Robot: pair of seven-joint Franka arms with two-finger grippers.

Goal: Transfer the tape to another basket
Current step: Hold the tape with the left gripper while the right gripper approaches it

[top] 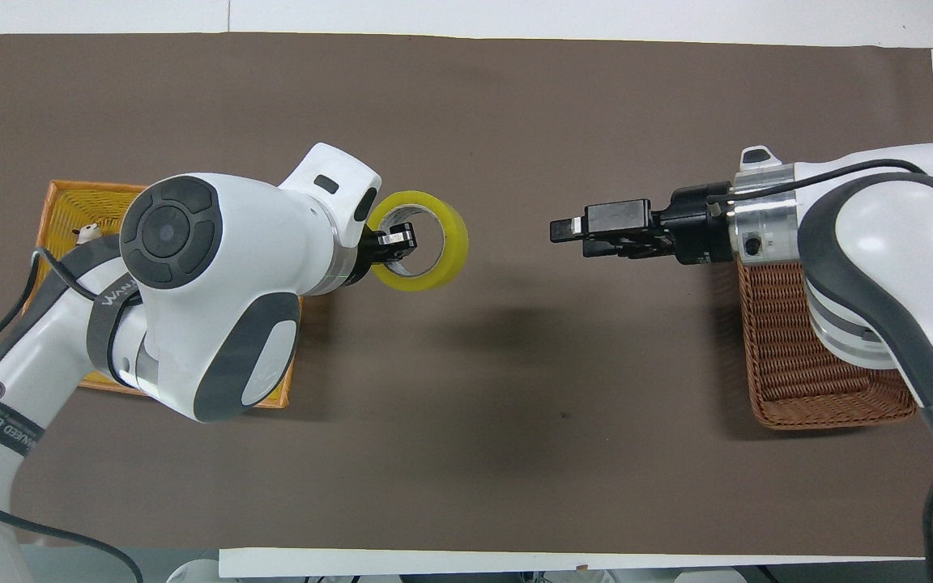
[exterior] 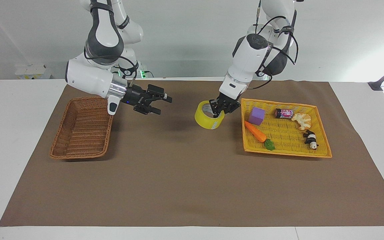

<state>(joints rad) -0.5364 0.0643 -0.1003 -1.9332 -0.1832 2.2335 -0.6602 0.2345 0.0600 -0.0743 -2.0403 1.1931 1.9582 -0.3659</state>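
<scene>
The tape, a yellow roll with a white core, hangs tilted well above the mat beside the yellow-orange basket. My left gripper is shut on its wall, one finger inside the core and one outside. The brown wicker basket lies at the right arm's end of the table with nothing in it. My right gripper is open and slanted down, over the mat between the wicker basket and the tape, pointing at the tape.
The yellow-orange mesh basket holds a purple cube, a carrot, a small can, a croissant and a panda figure. A brown mat covers the table.
</scene>
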